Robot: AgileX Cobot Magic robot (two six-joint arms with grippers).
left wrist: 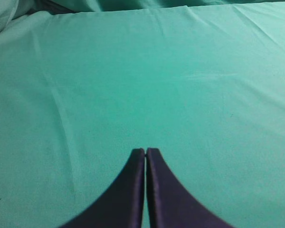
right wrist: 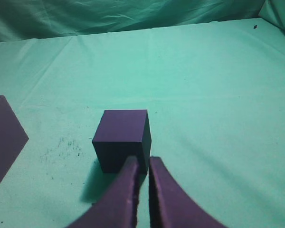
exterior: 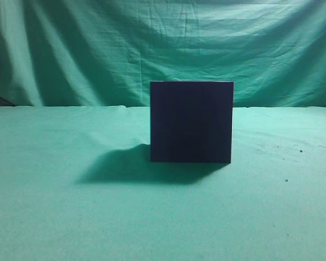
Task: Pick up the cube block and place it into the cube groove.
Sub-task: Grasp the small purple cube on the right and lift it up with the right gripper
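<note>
Right hand [right wrist: 142, 164], its fingers nearly together and holding nothing, sits just short of the cube block [right wrist: 122, 139] near the counter's right edge, so it should open wider than the block, then straddle it squarely, while the left hand [left wrist: 146, 153] rests closed and empty.

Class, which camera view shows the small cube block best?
The right wrist view: the cube block sits whole, just beyond the pincer tips. The exterior view shows only a sliver at its right edge; the left wrist view shows none.
</note>
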